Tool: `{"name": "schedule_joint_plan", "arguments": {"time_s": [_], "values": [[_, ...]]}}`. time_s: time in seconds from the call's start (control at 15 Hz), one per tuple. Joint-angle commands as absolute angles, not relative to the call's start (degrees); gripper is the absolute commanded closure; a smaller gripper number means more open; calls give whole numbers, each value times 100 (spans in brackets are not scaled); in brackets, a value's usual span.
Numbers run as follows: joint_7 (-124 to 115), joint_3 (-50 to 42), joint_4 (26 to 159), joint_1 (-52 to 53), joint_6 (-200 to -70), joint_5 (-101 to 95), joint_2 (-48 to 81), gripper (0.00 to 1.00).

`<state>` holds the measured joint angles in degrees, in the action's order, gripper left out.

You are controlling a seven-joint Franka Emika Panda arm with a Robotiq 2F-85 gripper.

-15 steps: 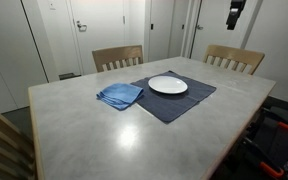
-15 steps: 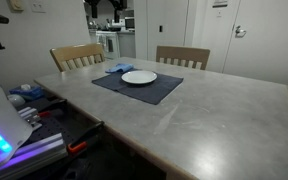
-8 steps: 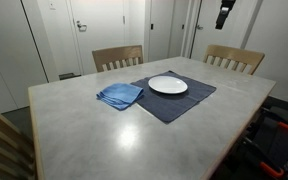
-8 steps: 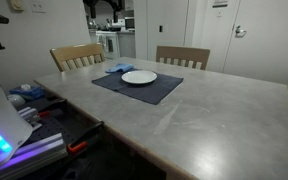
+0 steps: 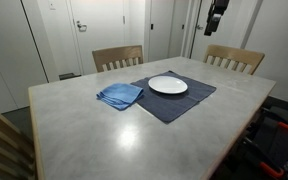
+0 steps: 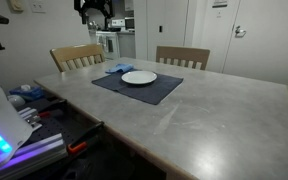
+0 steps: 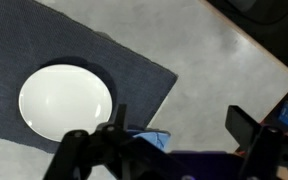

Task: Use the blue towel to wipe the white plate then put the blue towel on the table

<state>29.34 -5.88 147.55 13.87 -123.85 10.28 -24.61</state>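
Observation:
A white plate (image 5: 168, 85) sits on a dark blue placemat (image 5: 179, 104) on the grey table (image 5: 104, 135). A folded blue towel (image 5: 119, 95) lies beside the plate at the mat's corner. Both also show in an exterior view, the plate (image 6: 139, 77) and the towel (image 6: 117, 68). My gripper (image 5: 216, 15) hangs high in the air above the table's far side, well apart from both. In the wrist view the gripper (image 7: 184, 125) is open and empty, the plate (image 7: 64, 100) lies below at left, and the towel (image 7: 156, 140) is partly hidden behind the gripper body.
Two wooden chairs (image 5: 117, 57) (image 5: 234, 58) stand at the table's far side. A third chair back (image 5: 4, 140) is at the near corner. Equipment and cables (image 6: 24, 110) sit beside the table. Doors and walls stand behind.
My gripper has drifted sideways high above the table, from the room's edge toward the plate side. The plate, towel and mat have not moved.

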Motion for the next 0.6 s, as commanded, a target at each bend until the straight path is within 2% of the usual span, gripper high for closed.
{"name": "schedule_joint_plan", "arguments": {"time_s": [0.0,0.53], "values": [[3196,-352,14484,1523,-12618,1239,-1943,0],[3374,121,13596,1704,-13294,1581,-752,0]]}}
